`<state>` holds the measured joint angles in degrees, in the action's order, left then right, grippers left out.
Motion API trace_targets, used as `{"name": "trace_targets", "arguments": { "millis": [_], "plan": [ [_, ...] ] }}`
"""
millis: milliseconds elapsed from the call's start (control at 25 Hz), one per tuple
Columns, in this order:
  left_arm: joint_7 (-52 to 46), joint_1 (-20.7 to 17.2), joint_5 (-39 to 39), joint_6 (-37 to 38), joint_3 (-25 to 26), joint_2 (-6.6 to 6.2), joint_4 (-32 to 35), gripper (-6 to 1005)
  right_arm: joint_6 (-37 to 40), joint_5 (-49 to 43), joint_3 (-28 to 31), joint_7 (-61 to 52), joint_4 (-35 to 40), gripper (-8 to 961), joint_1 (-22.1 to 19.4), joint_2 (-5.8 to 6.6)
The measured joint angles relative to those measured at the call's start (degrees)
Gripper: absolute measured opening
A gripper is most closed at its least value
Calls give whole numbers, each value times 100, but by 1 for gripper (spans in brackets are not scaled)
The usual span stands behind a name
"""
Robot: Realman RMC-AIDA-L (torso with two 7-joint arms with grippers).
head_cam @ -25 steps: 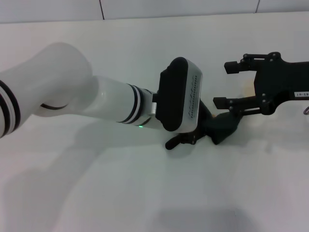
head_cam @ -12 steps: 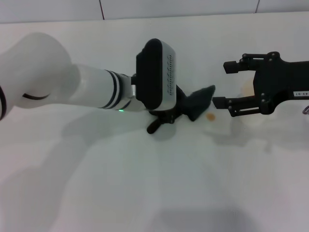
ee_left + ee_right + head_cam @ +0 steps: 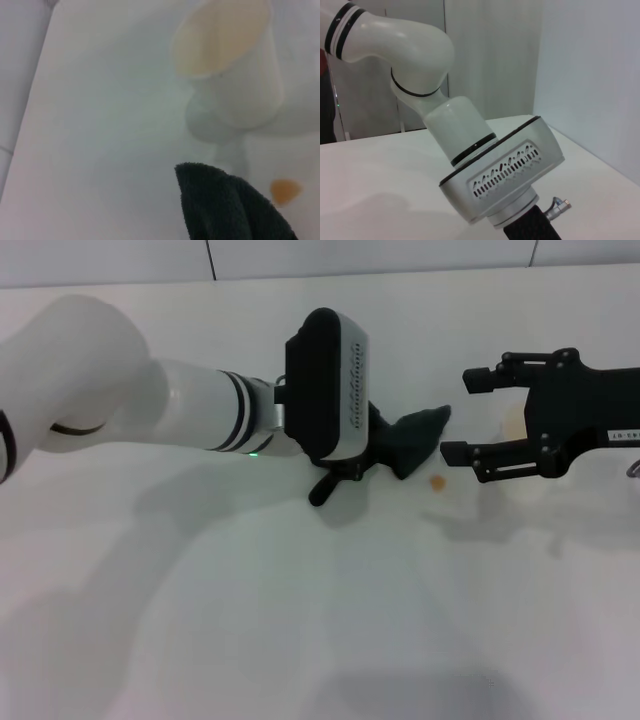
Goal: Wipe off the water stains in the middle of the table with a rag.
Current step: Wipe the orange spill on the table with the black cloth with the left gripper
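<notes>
The rag (image 3: 418,436), a dark folded cloth, sticks out from my left gripper (image 3: 385,455), which is shut on it just above the table (image 3: 300,620). In the left wrist view the rag (image 3: 225,210) fills the near corner. The water stains show as one small orange spot (image 3: 437,481) on the white surface, just beside the rag's tip; the left wrist view shows the same spot (image 3: 285,190) apart from the cloth. My right gripper (image 3: 470,415) hangs to the right of the spot, its fingers spread wide with nothing gripped.
A white cup (image 3: 235,75) with an amber-tinted inside stands behind the spot; in the head view its rim (image 3: 512,422) peeks out between the right gripper's fingers. The left arm's white wrist housing (image 3: 500,175) fills the right wrist view.
My left arm drew the rag leftward off the stained place, uncovering the orange spot, then edged slightly back to the right. The right gripper has stayed put.
</notes>
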<state>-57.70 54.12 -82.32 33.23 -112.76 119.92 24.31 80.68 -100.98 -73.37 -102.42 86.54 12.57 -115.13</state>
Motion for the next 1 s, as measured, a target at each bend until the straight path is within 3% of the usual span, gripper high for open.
{"name": "trace_targets", "arguments": {
  "millis": [640, 1000],
  "plan": [
    [120, 79, 51, -103, -18, 60, 47, 109, 50, 87, 34, -6, 55, 825, -53, 0],
    [126, 92, 200, -404, -490, 84, 36, 108, 43, 97, 34, -7, 48, 825, -53, 0]
  ]
}}
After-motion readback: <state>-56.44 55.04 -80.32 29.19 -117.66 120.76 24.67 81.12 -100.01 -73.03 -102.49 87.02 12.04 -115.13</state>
